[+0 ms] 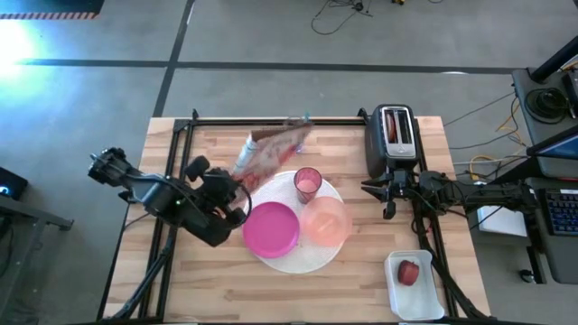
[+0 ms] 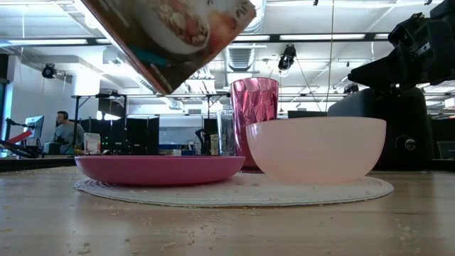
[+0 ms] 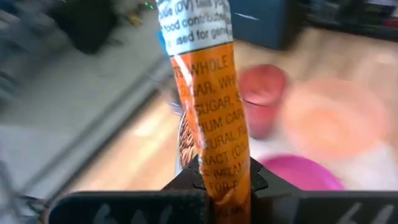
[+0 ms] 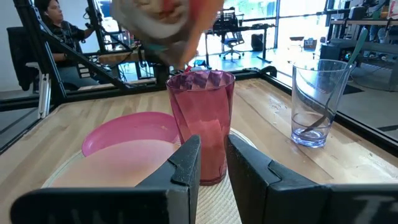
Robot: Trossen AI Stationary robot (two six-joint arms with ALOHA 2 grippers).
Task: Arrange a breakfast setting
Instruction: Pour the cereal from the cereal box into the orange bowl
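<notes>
My left gripper [image 1: 237, 194] is shut on a cereal box [image 1: 274, 152], held tilted in the air over the far left of the large white plate [image 1: 312, 260]. On that plate stand the magenta plate [image 1: 271, 227], the peach bowl [image 1: 326, 221] and the pink tumbler [image 1: 307, 183]. A clear glass [image 4: 311, 106] holding the teal-handled spoon [image 4: 348, 59] stands near the far edge. My right gripper [image 1: 383, 199] is open and empty to the right of the plate, and its fingers point at the tumbler [image 4: 200, 121]. The red fruit [image 1: 408, 272] lies in a white tray. A bagel stands in the toaster, and no loose cereal shows. My left gripper pinches the cereal box across its narrow orange printed side [image 3: 217, 149] between its two fingers [image 3: 189, 180], at the box's near end. The fingers reach along the box from the table's near left. The box is lifted clear and tilted, and its far end rises toward the far right [image 2: 178, 35].
A dark toaster [image 1: 396, 135] stands at the far right, just beyond my right arm. A white tray [image 1: 424, 298] sits at the near right corner. Bare wood lies in front of the plate [image 1: 271, 293]. A person sits in the room beyond [image 4: 53, 25].
</notes>
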